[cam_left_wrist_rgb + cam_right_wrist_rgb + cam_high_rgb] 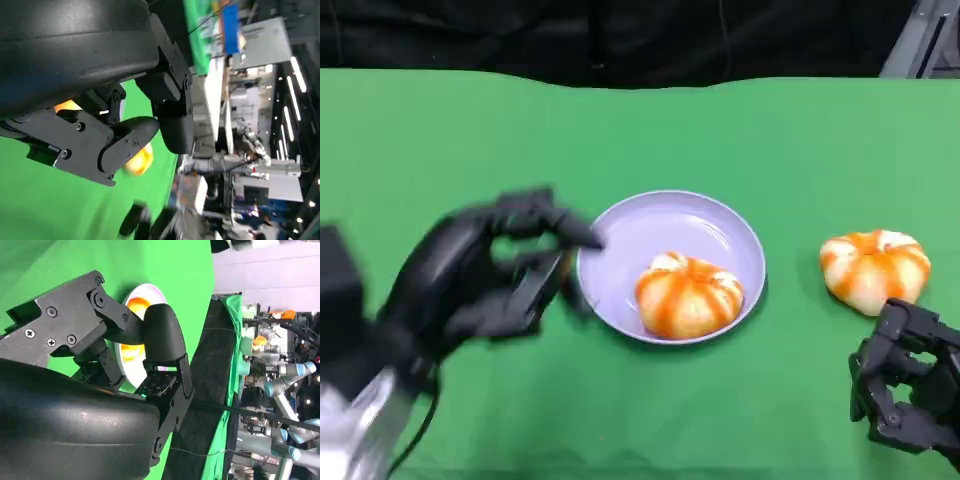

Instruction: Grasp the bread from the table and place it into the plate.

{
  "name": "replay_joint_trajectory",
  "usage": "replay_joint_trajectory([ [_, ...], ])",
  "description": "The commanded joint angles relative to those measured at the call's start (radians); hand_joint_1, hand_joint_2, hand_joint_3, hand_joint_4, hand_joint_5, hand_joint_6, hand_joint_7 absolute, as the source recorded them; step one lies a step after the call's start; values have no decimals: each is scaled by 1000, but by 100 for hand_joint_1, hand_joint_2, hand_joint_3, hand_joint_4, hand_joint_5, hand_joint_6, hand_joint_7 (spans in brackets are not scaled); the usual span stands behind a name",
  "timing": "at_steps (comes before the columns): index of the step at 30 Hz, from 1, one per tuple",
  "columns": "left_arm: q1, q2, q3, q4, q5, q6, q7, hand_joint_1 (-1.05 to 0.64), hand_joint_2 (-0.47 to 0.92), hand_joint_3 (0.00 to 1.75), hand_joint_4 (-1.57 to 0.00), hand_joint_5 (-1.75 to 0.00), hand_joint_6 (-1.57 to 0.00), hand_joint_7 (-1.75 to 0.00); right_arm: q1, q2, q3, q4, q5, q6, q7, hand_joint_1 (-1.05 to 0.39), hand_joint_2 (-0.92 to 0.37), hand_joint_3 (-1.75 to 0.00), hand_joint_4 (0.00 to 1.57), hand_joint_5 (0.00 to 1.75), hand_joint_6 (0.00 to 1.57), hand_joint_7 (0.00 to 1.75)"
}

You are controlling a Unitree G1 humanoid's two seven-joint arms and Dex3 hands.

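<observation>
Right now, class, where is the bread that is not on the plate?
In the head view it lies on the green table to the right of the plate, just beyond the right robot hand, which is not touching the bread.

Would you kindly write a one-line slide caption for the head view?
One bread lies in the plate, another bread on the table; both hands are empty.

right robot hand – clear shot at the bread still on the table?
Probably yes. The bread on the table lies just beyond the right robot hand, with bare green table between them. The plate and the left robot hand are well off to the side.
</observation>
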Motion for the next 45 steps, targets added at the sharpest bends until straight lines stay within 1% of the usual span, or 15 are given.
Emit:
replay_joint_trajectory([
  [1,98,39,35,-24,-33,15,-45,1,64,119,-84,-175,-73,-161,-19,-13,-10,19,12,0,7,-7,-62,-110,86,175,74,167],
  [4,184,40,55,28,-57,-7,-103,3,67,116,-82,-175,-70,-168,-23,-14,-10,22,16,7,12,-5,-62,-111,86,175,73,167],
  [6,210,30,67,69,-72,-24,-136,3,68,115,-83,-175,-70,-170,-24,-16,-12,25,19,6,18,-5,-62,-110,86,175,73,168],
  [8,227,22,79,102,-80,-41,-156,2,71,110,-82,-175,-68,-172,-25,-16,-14,28,19,3,21,-4,-62,-110,86,175,73,168],
  [12,235,21,103,159,-79,-79,-181,2,74,107,-82,-175,-68,-174,-27,-17,-16,38,12,-13,23,-5,-63,-108,87,175,73,168],
  [15,224,17,119,196,-86,-92,-188,6,74,112,-84,-175,-68,-175,-27,-18,-17,39,12,-16,25,-7,-63,-108,87,175,72,168],
  [19,222,13,122,213,-78,-94,-182,5,73,114,-86,-175,-70,-175,-21,-18,-17,32,16,-12,27,-6,-63,-109,86,175,72,168],
  [22,216,10,125,234,-81,-95,-188,3,73,112,-83,-175,-69,-175,-17,-15,-17,26,18,-7,26,-7,-62,-109,86,175,73,168],
  [30,213,4,126,253,-75,-110,-188,1,73,109,-82,-175,-68,-175,-9,-16,-15,17,13,-7,22,-7,-62,-110,87,175,72,169],
  [33,216,1,131,246,-86,-108,-192,1,72,110,-82,-175,-67,-175,-3,-13,-13,6,11,4,15,-7,-61,-110,86,175,72,169],
  [45,229,1,146,207,-95,-92,-176,1,74,111,-83,-175,-68,-175,10,-13,-9,-9,13,3,16,-8,-61,-110,86,175,73,170],
])
